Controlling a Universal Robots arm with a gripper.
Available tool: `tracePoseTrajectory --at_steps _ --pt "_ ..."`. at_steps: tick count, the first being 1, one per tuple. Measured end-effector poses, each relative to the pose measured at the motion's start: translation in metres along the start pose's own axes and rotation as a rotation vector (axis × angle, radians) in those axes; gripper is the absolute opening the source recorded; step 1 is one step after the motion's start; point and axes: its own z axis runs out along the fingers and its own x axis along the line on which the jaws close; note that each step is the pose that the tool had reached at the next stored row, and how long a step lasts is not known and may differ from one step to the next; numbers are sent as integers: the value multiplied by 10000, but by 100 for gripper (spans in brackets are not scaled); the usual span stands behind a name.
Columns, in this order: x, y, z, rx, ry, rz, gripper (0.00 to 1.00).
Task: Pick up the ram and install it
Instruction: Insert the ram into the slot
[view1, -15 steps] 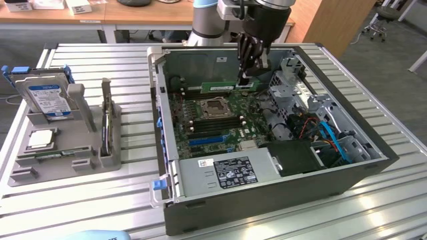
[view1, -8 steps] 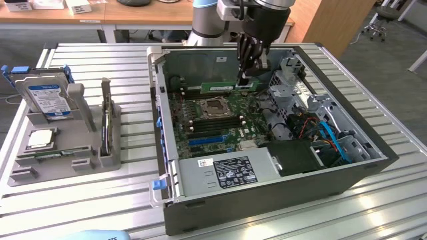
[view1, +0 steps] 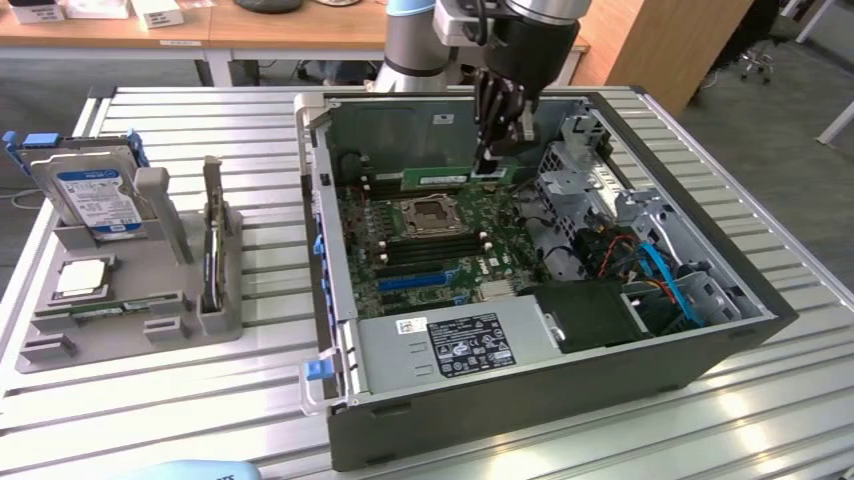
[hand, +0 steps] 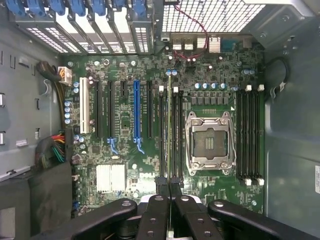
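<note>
1. Ram (view1: 438, 178) is clamped between the closed fingers of my hand (view1: 494, 165), inside the open computer case (view1: 320, 200), just beside the processor socket (view1: 430, 215).
2. In the wrist view I see the stick (hand: 170, 140) edge-on, a thin line running along the memory slots next to the socket (hand: 209, 142). I cannot tell whether it already touches a slot or hangs just above one.
3. To do this step well, I judge that the stick must stay upright and parallel to its slot, both ends level, so it goes in square and not one corner first.
4. Any push should go straight down. A tilt could bend the thin board or miss the slot.
5. The case holds the green motherboard (hand: 150, 165), a power supply (view1: 454, 345) at the near end, and blue and orange cables (view1: 661, 270) at the exterior view's right. The socket looks empty.
6. The other bank of slots (hand: 249, 135), beyond the socket, also looks empty.
7. On the desk (view1: 200, 130), well apart from the case, a grey holder (view1: 147, 265) carries a hard drive (view1: 91, 195), a square processor chip (view1: 83, 277) and a second green stick (view1: 114, 308).
</note>
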Motion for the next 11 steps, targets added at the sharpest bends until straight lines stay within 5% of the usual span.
tracePoseTrajectory --at_steps 11 --pt "1 -7 143 0 -1 0 12"
